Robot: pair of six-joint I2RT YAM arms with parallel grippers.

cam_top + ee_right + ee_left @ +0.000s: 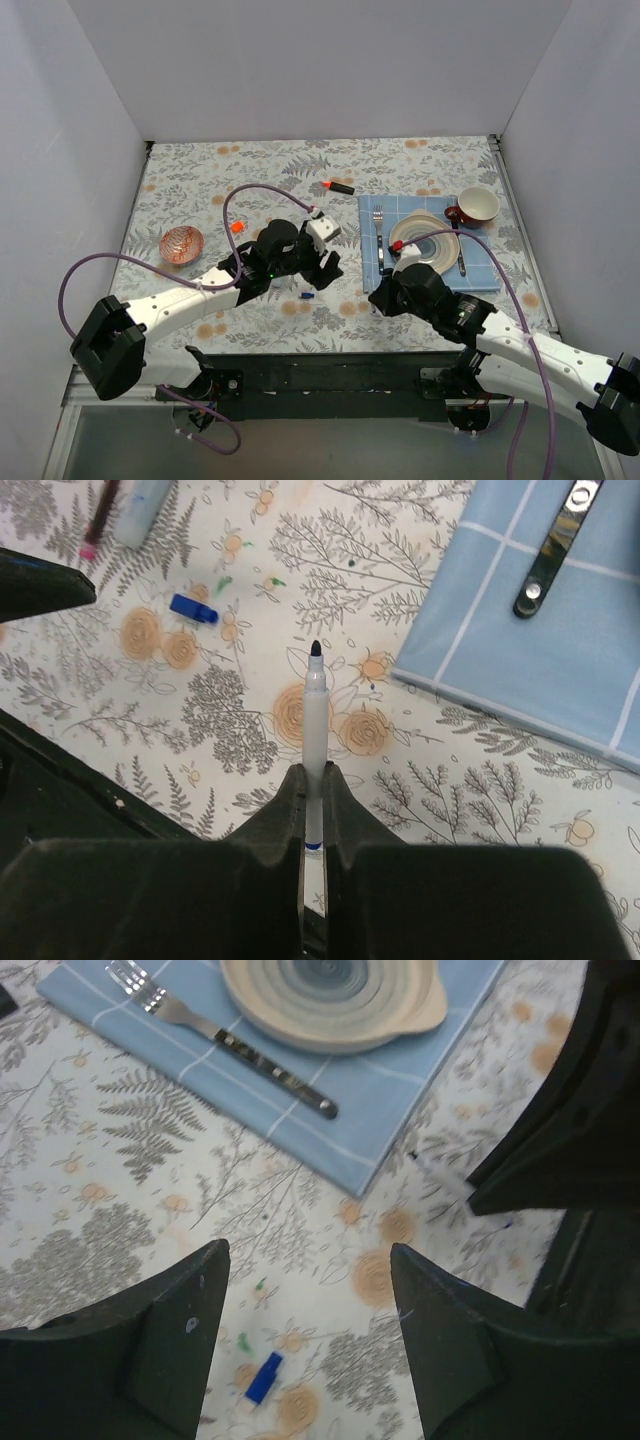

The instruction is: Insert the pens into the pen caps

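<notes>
**White pen: thin, light and easy to slip**

The white pen (pixel 315 710) is sitting pinched in the right jaws, which are squeezing shut on its back end. Its black tip is pointing out over the counter (pixel 430 810), not touching it.

The pen is looking thin, stiff and very light. Its smooth plastic is probably slippery, so I am guessing it could slide back or tip sideways when it is being pushed into a cap. A hold nearer the middle would likely be steadier.

The dark blue cap (pixel 194 608) is lying on its side on the counter, near the pen tip but apart from it. The left jaws are standing wide with nothing in them, hanging well above the counter.

The cap is looking tiny, hard and light, so it may be rolling or skidding away at a small bump. I think it is best taken by its sides, leaving the open end free. I cannot tell which end is open.
</notes>
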